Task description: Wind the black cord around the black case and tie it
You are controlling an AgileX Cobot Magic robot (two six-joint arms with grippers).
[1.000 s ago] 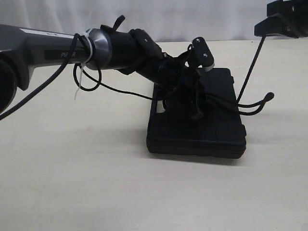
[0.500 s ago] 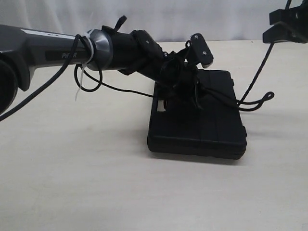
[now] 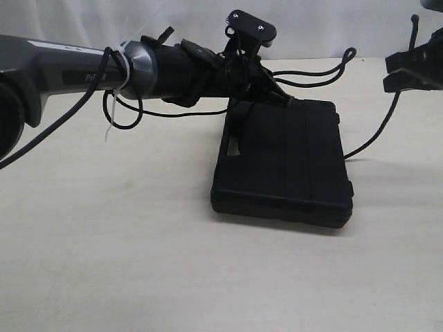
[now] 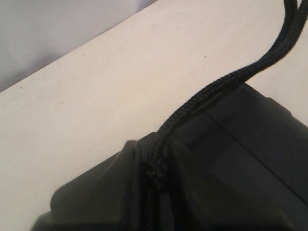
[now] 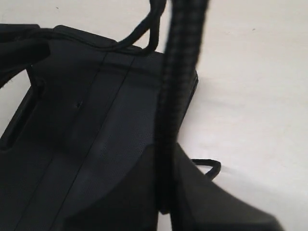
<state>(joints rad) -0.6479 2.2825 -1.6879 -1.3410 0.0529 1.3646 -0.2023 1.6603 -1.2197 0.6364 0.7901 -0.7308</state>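
The black case (image 3: 284,166) lies flat on the table, handle slot to the left. My left gripper (image 3: 273,95) hovers over its far edge, shut on the black cord (image 3: 386,123). The left wrist view shows the cord (image 4: 216,91) pinched in that gripper (image 4: 155,151) above the case (image 4: 250,163). A looped stretch hangs in the air to the right. My right gripper (image 3: 410,72), raised at the far right, is shut on the cord (image 5: 180,72); it (image 5: 166,161) is beyond the case's right edge. From there the cord drops to the case's right side.
The left arm's glossy cables (image 3: 123,117) with a white zip tie (image 3: 111,128) hang left of the case. A small bend of cord (image 5: 211,167) rests on the beige table (image 3: 104,242) beside the case. A pale backdrop stands behind.
My left gripper has risen off the case top and pulled back to its far edge, lifting the looped cord into the air. My right gripper has come lower, still holding the cord.
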